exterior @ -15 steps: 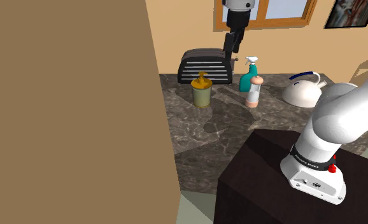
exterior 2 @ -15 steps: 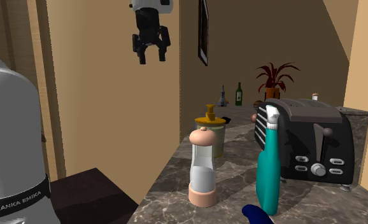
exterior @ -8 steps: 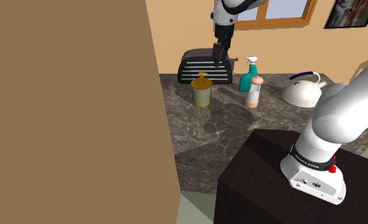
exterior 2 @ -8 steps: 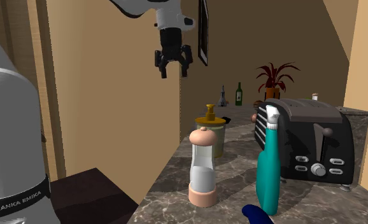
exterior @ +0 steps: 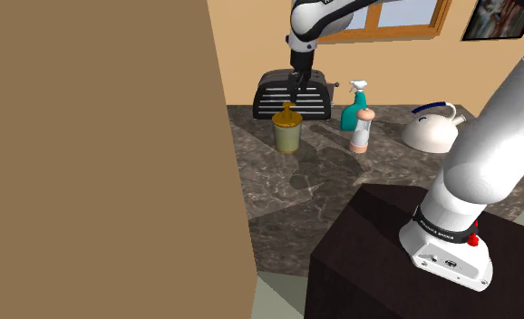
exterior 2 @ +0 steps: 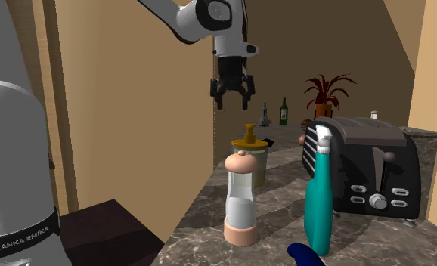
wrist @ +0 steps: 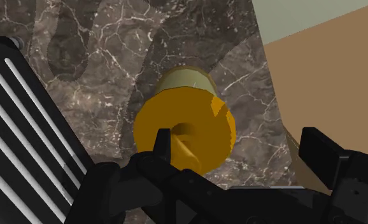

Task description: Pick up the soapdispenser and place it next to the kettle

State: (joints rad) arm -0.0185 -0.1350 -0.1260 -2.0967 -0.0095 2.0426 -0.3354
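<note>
The soap dispenser [exterior: 286, 130] has an olive body and an amber pump top; it stands upright on the dark marble counter [exterior: 305, 195], just in front of the black toaster [exterior: 292, 95]. The white kettle [exterior: 431, 133] with a blue handle sits at the shoulder view's right. My gripper [exterior: 298, 84] hangs open in the air above the dispenser, pointing down. In the second exterior view the gripper [exterior 2: 232, 94] is well above the dispenser [exterior 2: 250, 155]. In the wrist view the amber pump top [wrist: 184, 130] lies below, close to one finger [wrist: 162, 146], with nothing held in the gripper [wrist: 240, 149].
A teal spray bottle [exterior: 354, 111] and a pink-capped grinder [exterior: 362, 131] stand between the dispenser and the kettle. A tall brown panel [exterior: 106, 145] borders the counter on the shoulder view's left. My dark stand [exterior: 405, 263] sits at the lower right.
The arm has swung towards the shoulder view's left and lowered, bringing the gripper from higher up on the right to above the soap dispenser. The fingers stayed open.
</note>
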